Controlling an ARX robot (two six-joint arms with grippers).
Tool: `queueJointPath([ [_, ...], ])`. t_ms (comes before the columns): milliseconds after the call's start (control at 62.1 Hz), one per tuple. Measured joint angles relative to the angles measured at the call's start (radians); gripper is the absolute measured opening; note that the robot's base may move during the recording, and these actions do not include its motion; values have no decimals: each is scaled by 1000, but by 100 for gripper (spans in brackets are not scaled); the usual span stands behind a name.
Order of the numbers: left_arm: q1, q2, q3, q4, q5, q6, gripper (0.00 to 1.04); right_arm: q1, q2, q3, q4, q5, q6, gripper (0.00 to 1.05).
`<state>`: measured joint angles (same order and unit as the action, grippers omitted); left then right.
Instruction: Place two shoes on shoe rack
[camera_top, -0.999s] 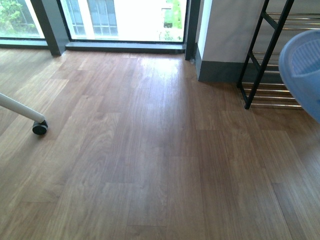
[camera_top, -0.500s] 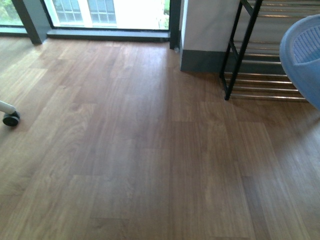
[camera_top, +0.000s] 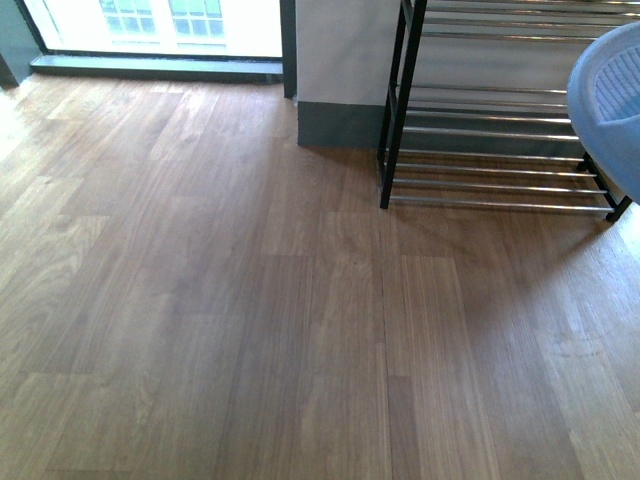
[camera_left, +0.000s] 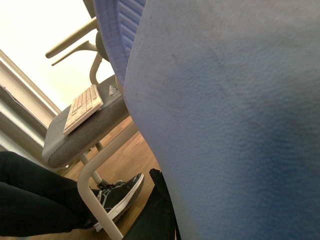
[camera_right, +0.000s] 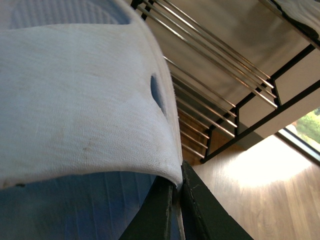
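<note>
Held only by its strap edge in the right hand (camera_right: 176, 181), the pale blue slide (camera_top: 610, 110) at right of frame, near the shoe rack (camera_top: 490, 185) at upper right, could slip or snag on it; the left hand's state I cannot tell

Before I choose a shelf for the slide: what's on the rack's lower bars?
The lower bars of the rack look bare in the front view. The slide is clear of their right end, and the tiers above are cut off by the frame.

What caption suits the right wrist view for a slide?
Right gripper pinching a pale blue slide near the chrome-barred shoe rack.
</note>
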<state>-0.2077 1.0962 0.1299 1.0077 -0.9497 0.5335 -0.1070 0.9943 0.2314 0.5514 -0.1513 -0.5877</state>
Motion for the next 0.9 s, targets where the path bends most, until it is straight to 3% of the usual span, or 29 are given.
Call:
queueJointPath([
  [902,3,1,0,0,-6,0,2,3,0,0,0,-10,0,1],
])
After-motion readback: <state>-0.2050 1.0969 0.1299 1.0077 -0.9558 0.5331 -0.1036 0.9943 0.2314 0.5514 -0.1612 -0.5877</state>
